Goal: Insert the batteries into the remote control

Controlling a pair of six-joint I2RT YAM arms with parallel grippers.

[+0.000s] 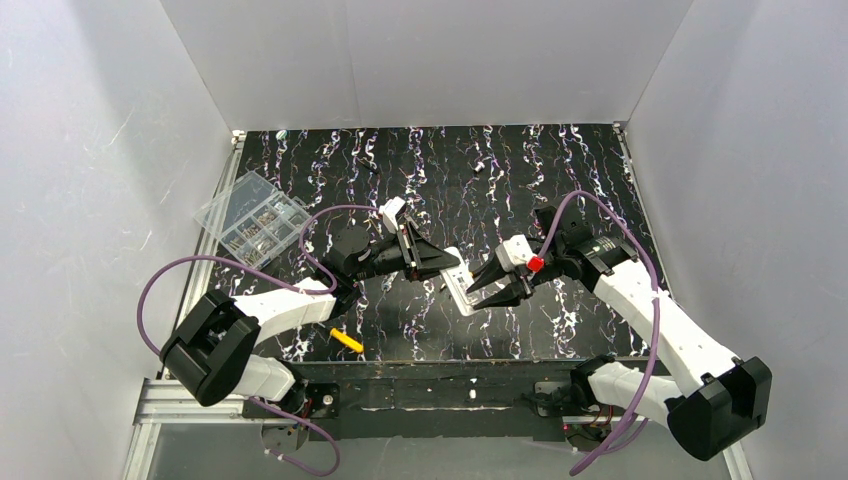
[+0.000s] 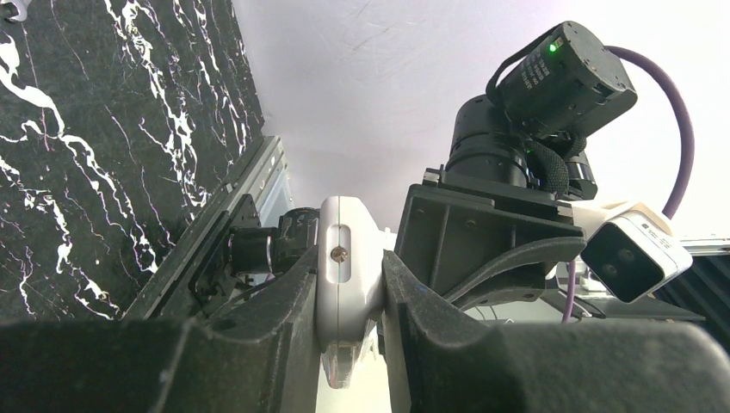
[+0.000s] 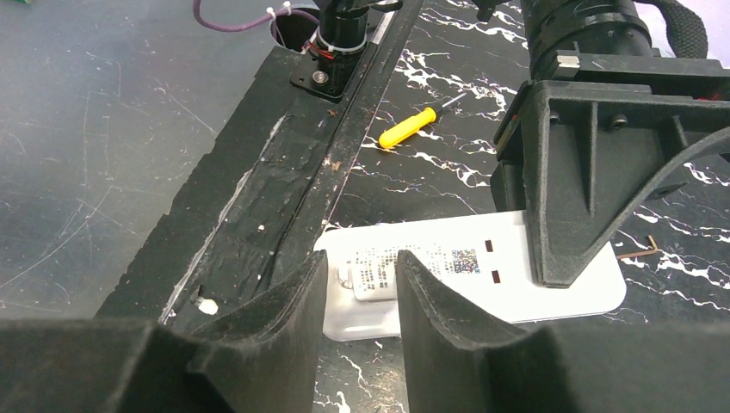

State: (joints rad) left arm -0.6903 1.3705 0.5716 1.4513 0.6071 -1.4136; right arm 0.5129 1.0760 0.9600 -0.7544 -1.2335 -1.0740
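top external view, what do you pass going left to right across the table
clear plastic compartment box -> yellow-handled screwdriver -> left end effector -> remote control -> right end effector

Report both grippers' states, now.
Left gripper: shut on the remote control.
Right gripper: jaws apart over it; grip cannot be told.
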